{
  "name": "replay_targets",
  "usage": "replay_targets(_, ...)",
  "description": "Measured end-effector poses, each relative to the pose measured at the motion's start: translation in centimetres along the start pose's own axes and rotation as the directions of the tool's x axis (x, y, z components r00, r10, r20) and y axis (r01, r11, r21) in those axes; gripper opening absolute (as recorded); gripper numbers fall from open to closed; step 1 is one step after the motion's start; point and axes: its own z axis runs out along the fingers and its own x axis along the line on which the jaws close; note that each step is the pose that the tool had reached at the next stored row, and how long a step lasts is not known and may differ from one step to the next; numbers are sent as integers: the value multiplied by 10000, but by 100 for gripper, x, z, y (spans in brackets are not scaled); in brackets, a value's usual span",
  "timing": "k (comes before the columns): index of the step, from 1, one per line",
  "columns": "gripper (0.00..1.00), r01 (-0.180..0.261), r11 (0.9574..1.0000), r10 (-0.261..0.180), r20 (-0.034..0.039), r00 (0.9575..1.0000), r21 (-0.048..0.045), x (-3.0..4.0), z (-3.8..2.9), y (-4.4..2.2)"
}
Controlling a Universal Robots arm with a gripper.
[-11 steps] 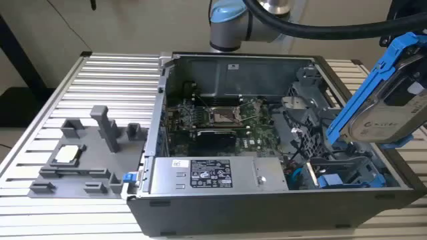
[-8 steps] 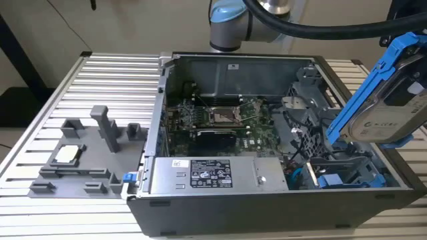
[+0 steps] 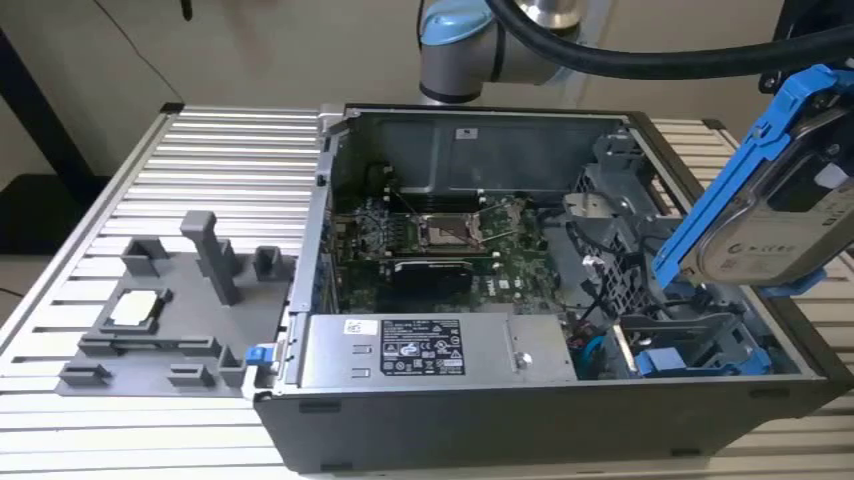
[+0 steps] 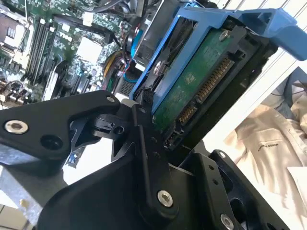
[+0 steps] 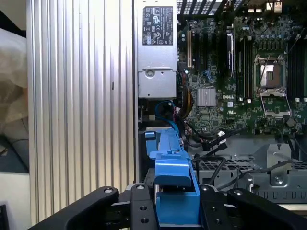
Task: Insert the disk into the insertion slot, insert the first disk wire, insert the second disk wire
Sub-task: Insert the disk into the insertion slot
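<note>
Silver-grey hard disk in bright blue plastic carrier (image 3: 781, 215) hanging tilted at exterior view's right, above open black computer case (image 3: 534, 420), clear of grey perforated metal drive cage (image 3: 607, 275). Black gripper (image 5: 175, 213) clenching carrier's end, fingers (image 5: 139, 211) pressing either side. Green motherboard (image 3: 441, 240) lying on cage's left in exterior view, silver power-supply box (image 3: 427, 350) sitting nearer, ribbed aluminium table (image 3: 200, 160) bearing case.

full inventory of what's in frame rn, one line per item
case: one, dark grey, open, on table
motherboard: one, green, inside case
power supply: one, silver, near edge of case
drive cage: one, grey, case's exterior-view right side
disk: one, silver in blue carrier, held above case
fixture: one, grey, exterior view's left of case
table: one, ribbed silver
arm: one, grey and blue, behind case
jaws: one pair, black, shut on disk
</note>
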Motion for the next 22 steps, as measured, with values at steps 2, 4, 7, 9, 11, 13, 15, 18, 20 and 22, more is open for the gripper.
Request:
replay_targets(2,33,0,10000,0,0,10000,0,0,5,0)
replay_targets(4,33,0,10000,0,0,10000,4,1,26,-1)
replay_targets(7,33,0,10000,0,14,10000,60,0,69,-2)
replay_targets(9,33,1,9999,-1,22,10000,111,0,94,-4)
replay_targets(11,33,2,9999,-2,32,10000,130,-1,111,-5)
replay_targets(13,33,1,9999,-1,39,10000,131,-1,117,-4)
replay_targets(15,33,1,9999,-2,42,10000,133,0,120,-5)
replay_targets(18,33,1,9999,-2,46,10000,135,0,134,-5)
replay_targets(20,33,1,9999,-2,46,10000,150,0,162,-6)
replay_targets(22,33,1,9998,-2,47,10000,175,0,194,-8)
